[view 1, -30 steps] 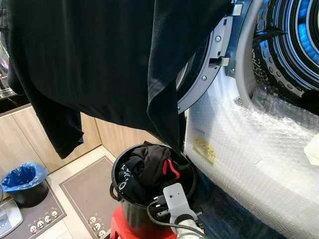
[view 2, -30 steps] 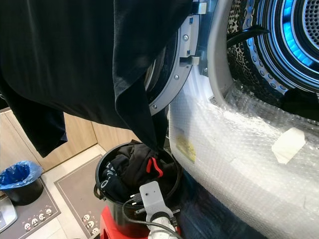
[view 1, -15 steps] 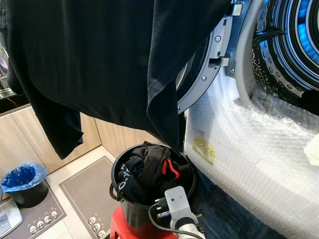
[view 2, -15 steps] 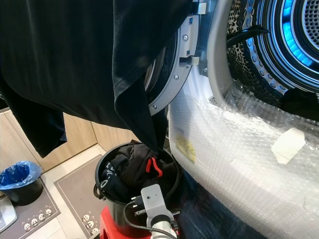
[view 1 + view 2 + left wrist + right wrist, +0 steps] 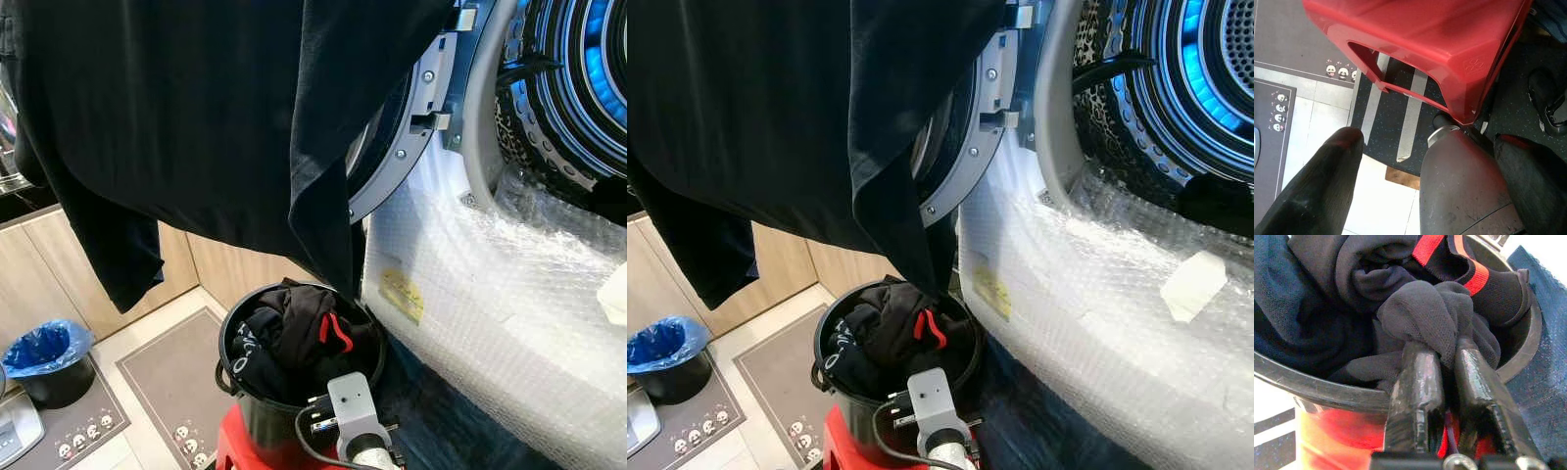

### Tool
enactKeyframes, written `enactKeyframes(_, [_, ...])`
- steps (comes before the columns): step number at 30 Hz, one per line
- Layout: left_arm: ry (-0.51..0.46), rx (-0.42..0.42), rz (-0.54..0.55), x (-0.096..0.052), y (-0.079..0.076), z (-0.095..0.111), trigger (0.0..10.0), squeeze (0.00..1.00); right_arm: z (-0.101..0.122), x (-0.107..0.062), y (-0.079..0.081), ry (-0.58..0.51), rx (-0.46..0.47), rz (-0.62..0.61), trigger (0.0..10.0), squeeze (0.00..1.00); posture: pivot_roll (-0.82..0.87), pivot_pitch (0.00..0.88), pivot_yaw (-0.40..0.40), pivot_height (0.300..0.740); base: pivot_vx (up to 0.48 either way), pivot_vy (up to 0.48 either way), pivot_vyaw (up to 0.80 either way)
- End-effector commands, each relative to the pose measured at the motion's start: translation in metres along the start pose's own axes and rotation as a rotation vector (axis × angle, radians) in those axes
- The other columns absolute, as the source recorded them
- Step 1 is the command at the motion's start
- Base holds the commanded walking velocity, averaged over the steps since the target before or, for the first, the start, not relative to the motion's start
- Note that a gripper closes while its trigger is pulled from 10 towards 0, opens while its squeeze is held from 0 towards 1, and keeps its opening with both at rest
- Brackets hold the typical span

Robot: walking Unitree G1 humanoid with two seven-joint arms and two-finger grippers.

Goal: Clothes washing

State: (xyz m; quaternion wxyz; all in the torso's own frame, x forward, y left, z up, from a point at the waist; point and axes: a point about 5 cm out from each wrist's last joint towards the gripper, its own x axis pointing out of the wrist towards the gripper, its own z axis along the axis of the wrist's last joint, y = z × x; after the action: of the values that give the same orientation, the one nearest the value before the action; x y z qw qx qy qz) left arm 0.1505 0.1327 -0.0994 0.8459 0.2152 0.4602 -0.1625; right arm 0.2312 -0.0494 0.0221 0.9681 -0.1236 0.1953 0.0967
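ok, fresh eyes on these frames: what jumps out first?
A big black garment hangs across the upper left, draped in front of the open washer door, with the blue-lit drum open at upper right. Below it, a black bucket of dark clothes sits on a red stool. At the bucket's rim, the right hand pinches a bunch of dark mesh fabric.

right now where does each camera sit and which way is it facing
Eye views: on the head, facing forward and down at the washer, hanging shirt and bucket; right arm shows.
Left wrist view: low, facing the floor and red stool; left gripper open.
Right wrist view: at the bucket's rim, right gripper pinching the clothes.
Shared: bucket, clothes, stool.
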Motion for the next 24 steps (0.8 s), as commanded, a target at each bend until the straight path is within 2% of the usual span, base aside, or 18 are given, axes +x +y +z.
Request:
enactKeyframes(1, [0.073,0.050,-0.057,-0.0003,-0.0006,-0.0091,10.0,0.00,0.0998,0.0022,0.0106,-0.216,0.273,0.340,10.0,0.00,-0.13,0.000,0.072,0.740,0.000,0.000,0.00])
enactKeyframes(24, [0.073,0.050,-0.057,-0.0003,-0.0006,-0.0091,10.0,0.00,0.0998,0.0022,0.0106,-0.216,0.273,0.340,10.0,0.00,-0.13,0.000,0.072,0.740,0.000,0.000,0.00])
